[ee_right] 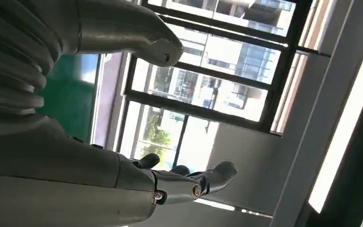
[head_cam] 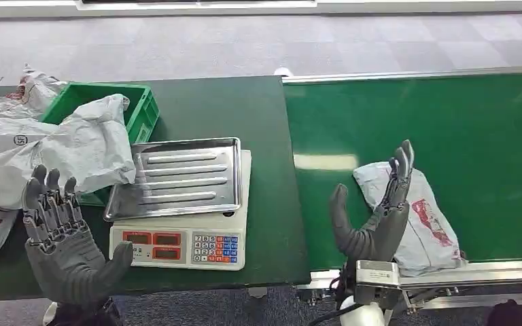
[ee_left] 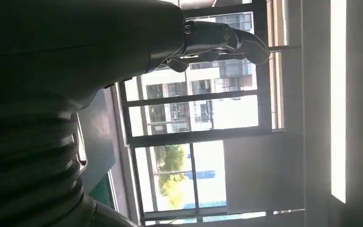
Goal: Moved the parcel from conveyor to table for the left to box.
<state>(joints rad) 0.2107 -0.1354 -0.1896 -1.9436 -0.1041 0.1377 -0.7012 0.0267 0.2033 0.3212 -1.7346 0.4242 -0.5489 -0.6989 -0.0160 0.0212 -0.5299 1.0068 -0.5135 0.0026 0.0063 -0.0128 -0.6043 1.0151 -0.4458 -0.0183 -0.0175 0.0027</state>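
Currently –
parcel [head_cam: 414, 221]: crinkled white poly bag, red print, flat on green conveyor [head_cam: 476, 136].
right hand [head_cam: 379, 217]: fingers apart, empty.
left hand [head_cam: 64, 238]: fingers apart, empty.

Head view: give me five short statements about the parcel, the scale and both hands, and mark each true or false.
1. The parcel lies on the green conveyor belt. True.
2. The right hand grips the parcel. False: its fingers are spread, holding nothing.
3. A metal tray sits on the scale. True.
4. The tray holds a parcel. False: it is empty.
5. The left hand holds a bag. False: it is open, fingers up, holding nothing.
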